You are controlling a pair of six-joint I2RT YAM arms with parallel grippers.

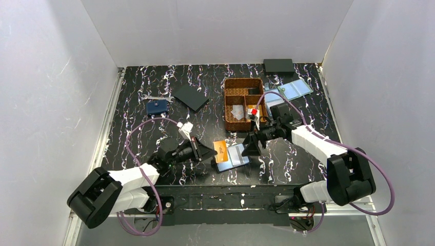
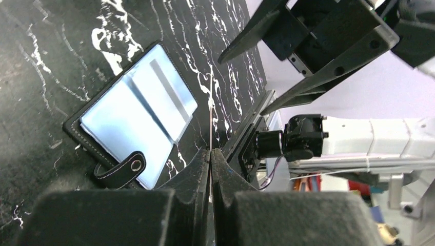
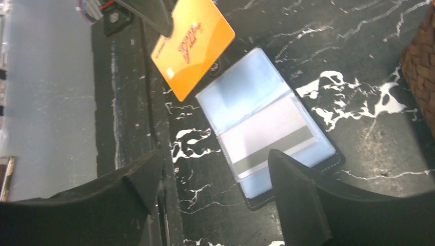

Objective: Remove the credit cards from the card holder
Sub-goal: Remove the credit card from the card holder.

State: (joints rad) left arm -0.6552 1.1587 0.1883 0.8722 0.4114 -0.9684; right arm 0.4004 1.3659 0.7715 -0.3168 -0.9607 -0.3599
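Left hand (image 1: 213, 152) clenched on orange credit card (image 1: 221, 150), held clear of the worktop (image 1: 154, 128) by the middle of its near edge. Card holder (image 1: 232, 157) lies open and flat just right of that hand, with a pale striped card (image 3: 267, 141) in one sleeve. Right hand (image 1: 252, 146) spread wide, just above the holder's right side.

A black tabletop (image 1: 154, 82) streaked with white, marble-like veins fills the centre of the overhead view. Plain white panels enclose it: a left wall (image 1: 51, 77) at the frame's left, a back wall (image 1: 215, 31) across the top and a right wall (image 1: 384, 61) at the right. Silver metal rails (image 1: 109, 123) edge the tabletop's sides. The light is soft and even.
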